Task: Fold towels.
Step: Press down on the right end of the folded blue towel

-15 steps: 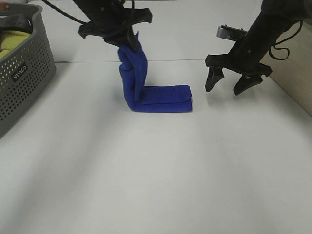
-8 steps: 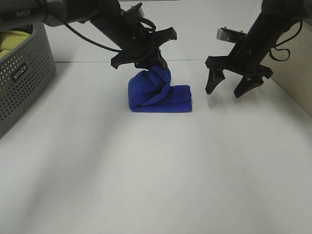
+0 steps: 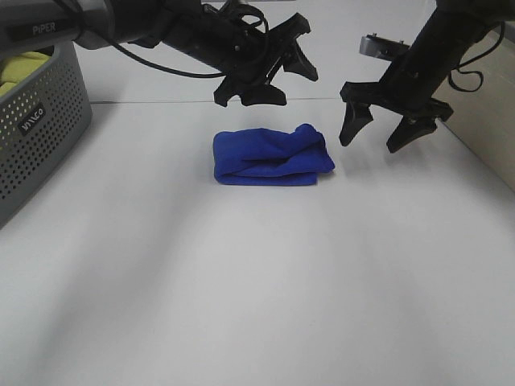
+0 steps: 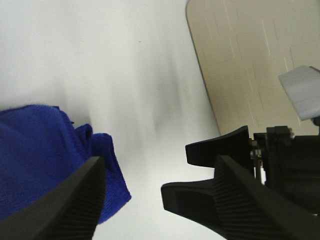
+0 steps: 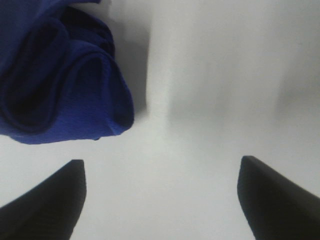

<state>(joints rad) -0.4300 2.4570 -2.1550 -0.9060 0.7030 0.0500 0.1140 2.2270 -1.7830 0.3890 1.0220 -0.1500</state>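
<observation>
At upper centre of the frame, just released: towel [image 3: 272,154] no longer hanging from left tool [image 3: 269,76].
Lies now as a lumpy folded bundle on the white bench [image 3: 257,281], last flap dropped over; fold probably near done, though untidy. Left tool spread wide, empty, above it; right tool [image 3: 370,145] wide open, empty, just to its right. Grey perforated basket [image 3: 40,129] at left edge.

Royal-blue towel [image 3: 269,155] folded, lumpy, flat on table, untouched.
</observation>
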